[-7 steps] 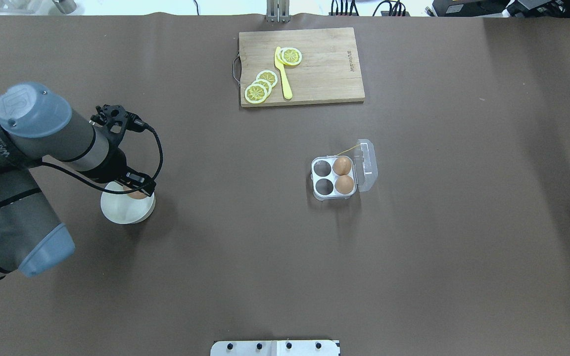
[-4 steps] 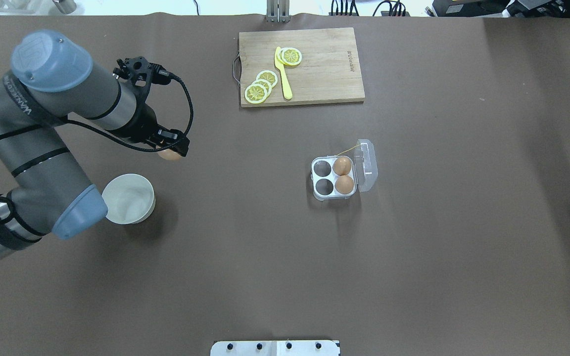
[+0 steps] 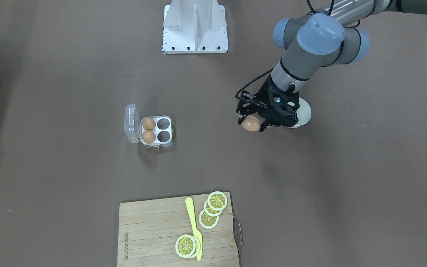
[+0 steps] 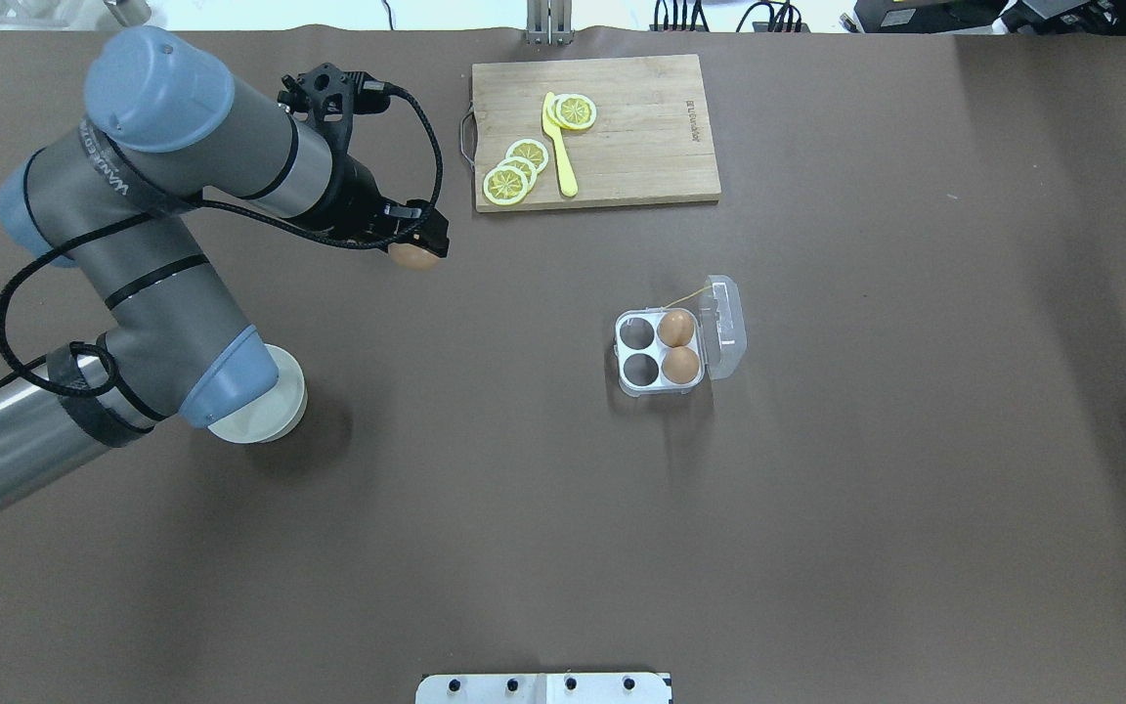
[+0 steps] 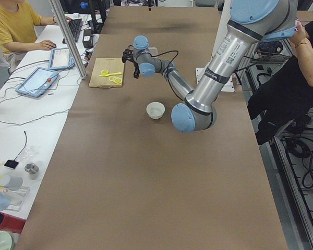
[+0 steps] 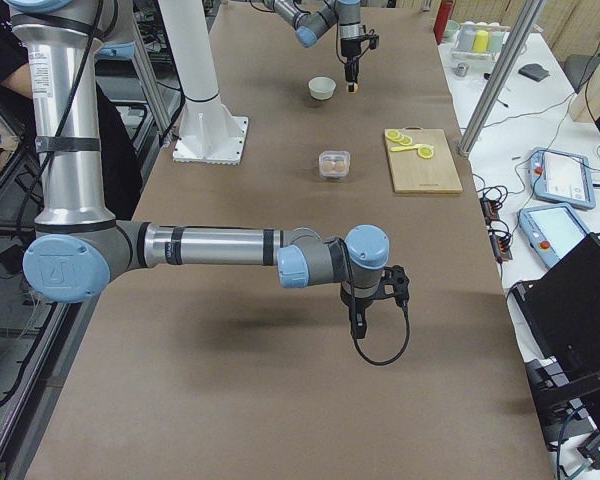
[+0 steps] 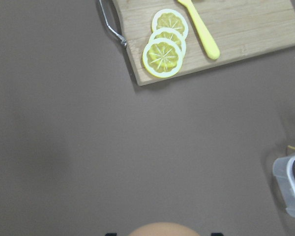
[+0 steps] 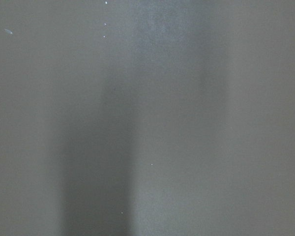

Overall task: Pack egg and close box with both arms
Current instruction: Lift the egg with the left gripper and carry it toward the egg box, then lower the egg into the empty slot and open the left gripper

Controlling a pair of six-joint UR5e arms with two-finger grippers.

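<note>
Egg [image 3: 251, 124] clamped in left gripper [image 4: 414, 248], box [image 4: 637, 332] well away from it: fast swing or slack pinch could drop & crack it.

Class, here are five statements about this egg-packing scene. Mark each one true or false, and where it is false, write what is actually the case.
1. The left gripper holds an egg clear of the table. True.
2. The box holds three eggs. False: it holds two, and two cells are empty.
3. The box's lid is open. True.
4. The lemon slices lie inside the box. False: they lie on the cutting board.
5. The right gripper touches the box. False: it hangs over bare table, far from the box.
</note>
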